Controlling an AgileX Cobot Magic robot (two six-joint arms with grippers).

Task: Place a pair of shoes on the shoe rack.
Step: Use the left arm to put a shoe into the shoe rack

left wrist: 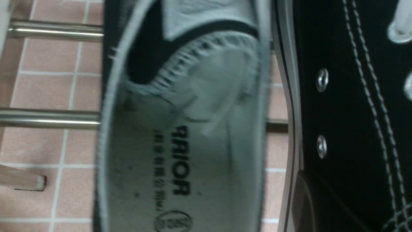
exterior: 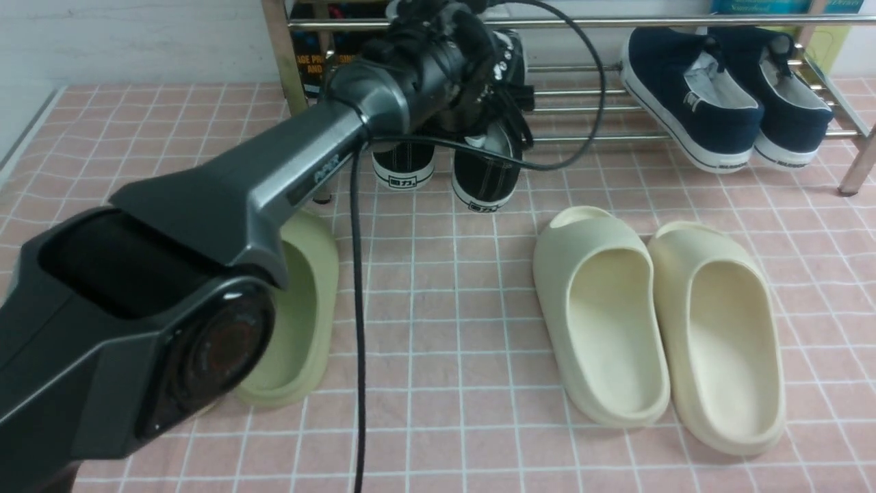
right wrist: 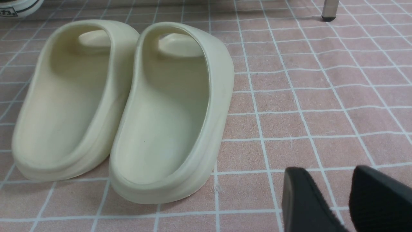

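Two black sneakers rest heel-out on the low rails of the chrome shoe rack (exterior: 582,109). The left sneaker (exterior: 404,164) shows its grey insole in the left wrist view (left wrist: 193,154). The right sneaker (exterior: 486,185) shows its black canvas side with eyelets (left wrist: 341,112). My left gripper (exterior: 499,103) reaches down onto this right sneaker, mostly hidden by the wrist. It is shut, with one finger (left wrist: 305,206) pressed against the canvas wall. My right gripper (right wrist: 338,190) is open over bare pink tiles and holds nothing.
A pair of navy slip-ons (exterior: 691,103) sits on the rack's right side. Cream slides (exterior: 602,315) lie on the tiled floor at centre right, close to my right gripper (right wrist: 173,112). A green slide (exterior: 301,308) lies under my left arm. A rack leg (exterior: 859,171) stands at far right.
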